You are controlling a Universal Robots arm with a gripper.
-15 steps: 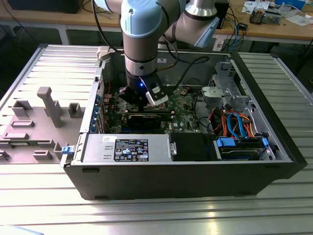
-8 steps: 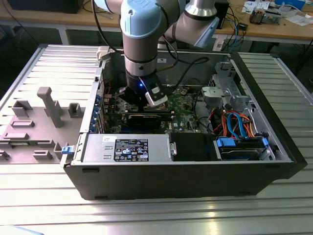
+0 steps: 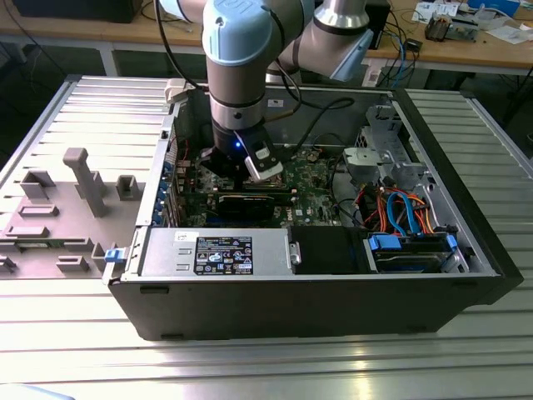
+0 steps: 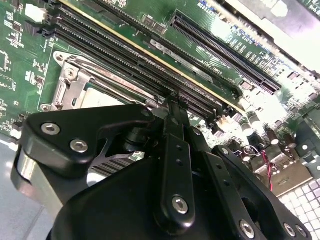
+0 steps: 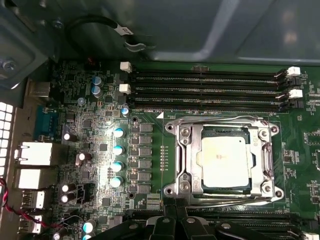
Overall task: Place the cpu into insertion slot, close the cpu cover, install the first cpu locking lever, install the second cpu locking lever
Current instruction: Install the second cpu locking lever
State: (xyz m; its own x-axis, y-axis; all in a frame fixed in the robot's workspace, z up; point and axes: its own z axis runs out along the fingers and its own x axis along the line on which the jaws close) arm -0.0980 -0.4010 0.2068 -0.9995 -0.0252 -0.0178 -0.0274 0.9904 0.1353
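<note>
Atop a ribbed metal workbench (image 3: 75,350), with a cluttered wooden desk (image 3: 466,46) behind: open computer case (image 3: 333,292), power supply (image 3: 212,252) bearing a dark printed label, unread. Deep inside, over the green motherboard (image 5: 100,135): gripper (image 4: 175,107), fingertips pressed together, holding nothing. Near the memory slots (image 5: 205,87): cpu (image 5: 225,160) seated in its socket, cpu cover (image 5: 262,160) shut over it, levers down.

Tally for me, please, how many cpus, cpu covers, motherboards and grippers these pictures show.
cpu: 1
cpu cover: 1
motherboard: 1
gripper: 1
Total: 4
</note>
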